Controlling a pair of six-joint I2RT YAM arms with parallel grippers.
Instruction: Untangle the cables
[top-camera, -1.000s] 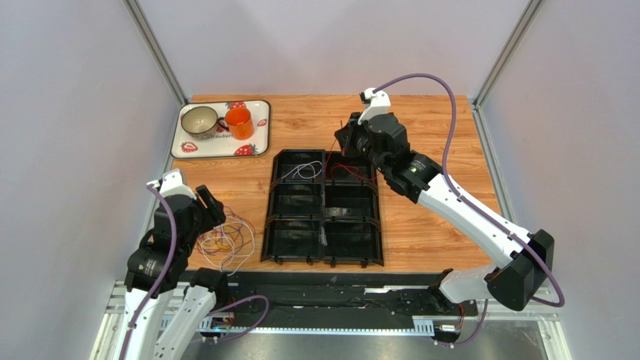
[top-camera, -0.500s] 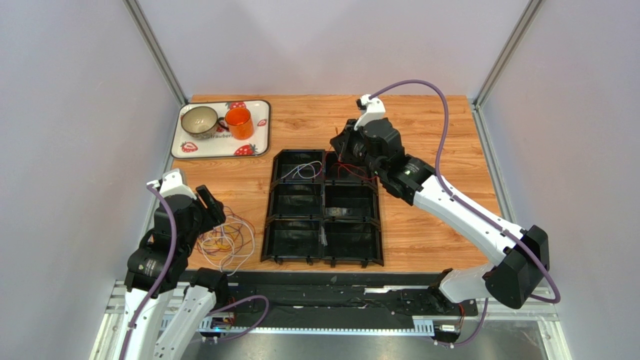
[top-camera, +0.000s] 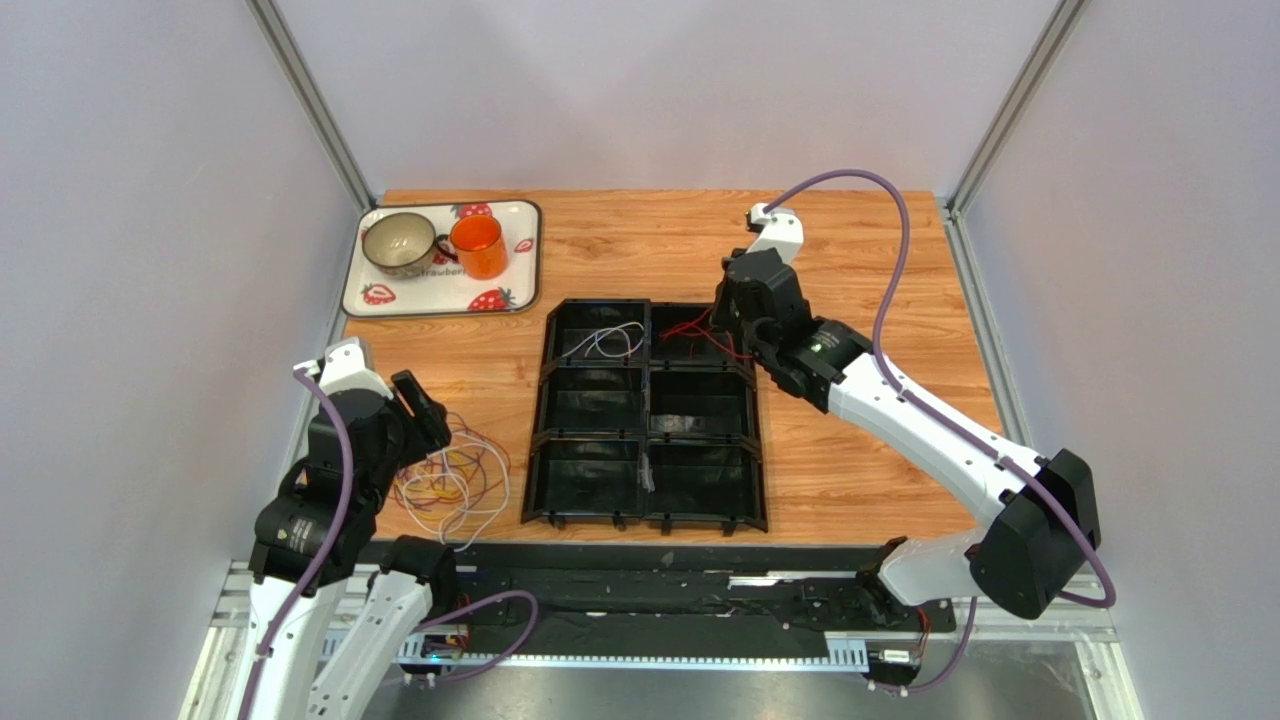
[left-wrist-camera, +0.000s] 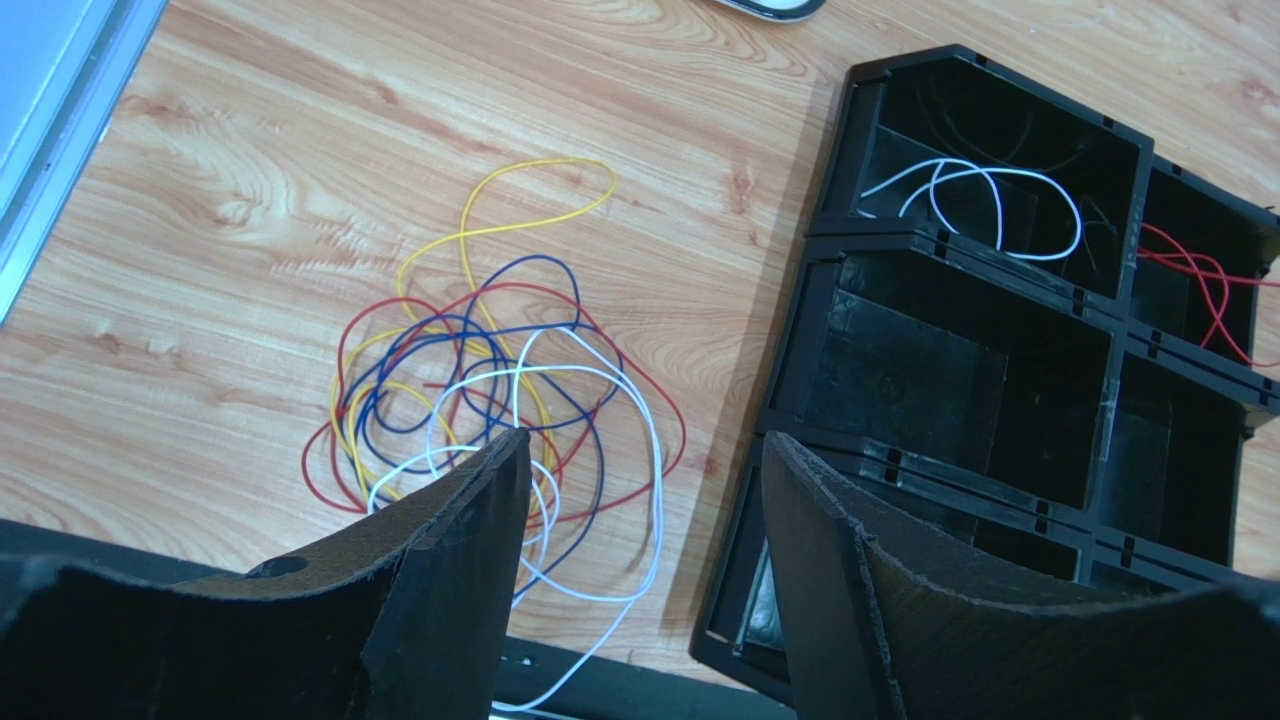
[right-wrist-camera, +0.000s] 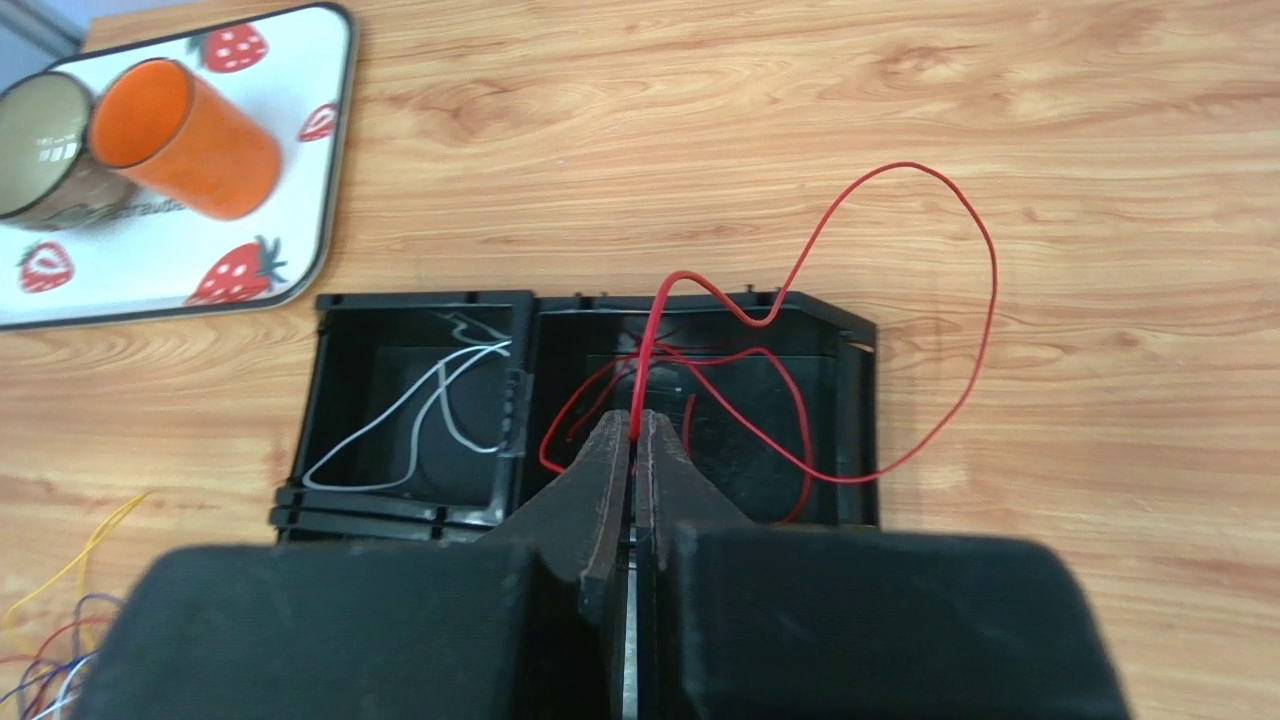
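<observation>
- Right arm has swung to the right since a second ago; left arm has not moved.
- Right end effector pressed together, pinching the red cable over the black tray's far-right compartment. Part of its loop spills onto the tabletop.
- Left end effector spread, empty, above the tangle of cables left of the tray.
- White cable lies in the far-left compartment.
- Handling, as judged: hair-fine, weightless, limp, prone to snag. Take an outlying loop and draw slowly.

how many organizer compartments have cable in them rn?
2: white cable in the far-left compartment, red cable in the far-right one, part draped outside. Nearer ones look bare, though shadowed.
</observation>
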